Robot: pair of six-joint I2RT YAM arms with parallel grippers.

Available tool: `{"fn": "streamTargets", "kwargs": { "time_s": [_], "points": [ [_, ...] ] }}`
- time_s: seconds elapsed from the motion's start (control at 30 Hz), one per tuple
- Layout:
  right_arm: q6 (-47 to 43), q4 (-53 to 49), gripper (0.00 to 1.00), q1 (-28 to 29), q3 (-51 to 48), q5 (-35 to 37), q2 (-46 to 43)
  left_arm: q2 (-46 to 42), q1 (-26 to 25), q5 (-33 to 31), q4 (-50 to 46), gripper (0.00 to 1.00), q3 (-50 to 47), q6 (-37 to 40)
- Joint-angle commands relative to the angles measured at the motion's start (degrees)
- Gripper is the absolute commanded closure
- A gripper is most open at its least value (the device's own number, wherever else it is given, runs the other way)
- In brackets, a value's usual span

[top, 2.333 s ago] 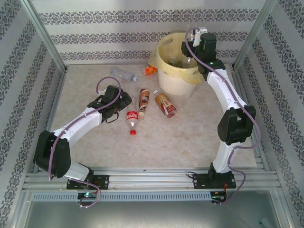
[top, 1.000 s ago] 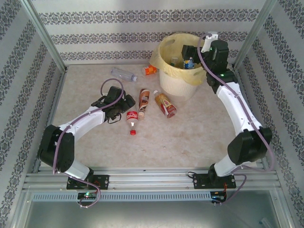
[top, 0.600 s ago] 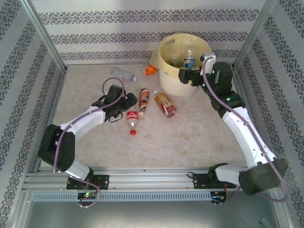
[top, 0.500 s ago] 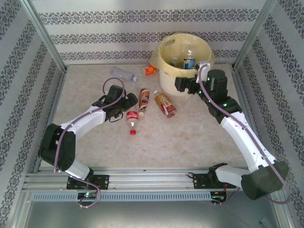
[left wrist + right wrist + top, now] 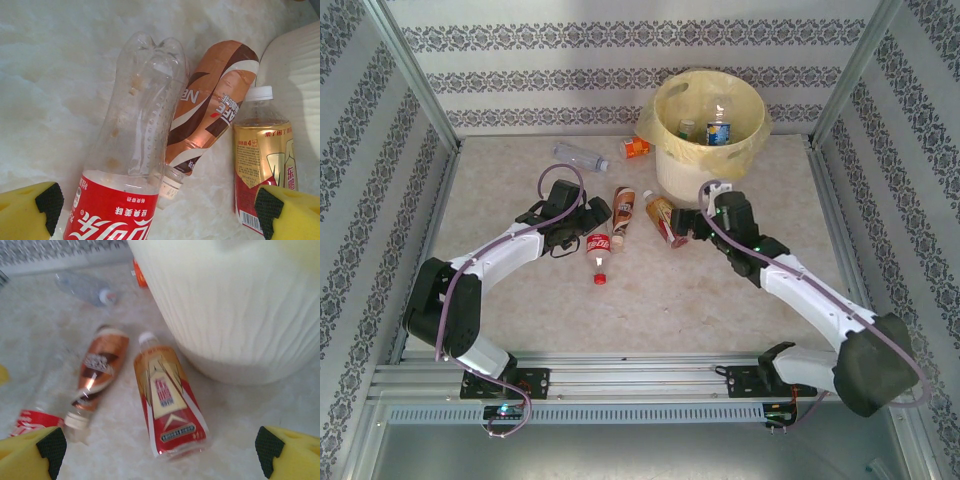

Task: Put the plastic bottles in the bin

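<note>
Mid-job on the bottle clearing. The bin (image 5: 665, 100) sits upper right in the overhead frame with a blue-label bottle (image 5: 718, 131) and at least one more inside, and five are lying out on the counter (image 5: 650, 300), so there's a fair bit to go.

Both claws are empty with the jaws spread wide. The left claw (image 5: 157, 210) hangs right over the Coke bottle (image 5: 135, 165), which lies bottom middle in its wrist view, between the pads. The right claw (image 5: 160, 447) is still well up and aimed at the red-and-gold bottle (image 5: 167, 407), centre of its own frame, cap end towards the bin wall.

Next move, I reckon: drop each claw straight down, pinch across the bottle's body, then carry it to the bin.

Snags: the brown-label bottle (image 5: 210, 110) lies between the two targets with its neck touching the Coke bottle, so a pad could nudge it. The claws are also near each other, so I'd go one at a time. The clear bottle (image 5: 578, 155) and orange-label bottle (image 5: 637, 148) wait upper middle, the orange one just beside the bin.
</note>
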Motion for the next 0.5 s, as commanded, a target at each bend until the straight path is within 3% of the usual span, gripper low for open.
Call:
{"fn": "streamTargets", "kwargs": {
  "time_s": [0.0, 0.27, 0.47],
  "points": [
    [-0.2, 5.0, 0.02, 2.2, -1.7, 3.5, 3.6, 0.8, 0.4, 0.0, 0.1, 0.00, 1.8, 0.7],
    [-1.9, 9.8, 0.02, 3.1, -2.0, 5.2, 14.1, 1.1, 0.5, -0.1, -0.3, 0.00, 2.1, 0.7],
    [-6.9, 6.0, 0.02, 3.8, 3.5, 4.4, 22.0, 1.2, 0.5, -0.2, -0.6, 0.00, 2.1, 0.8]
  ]
}}
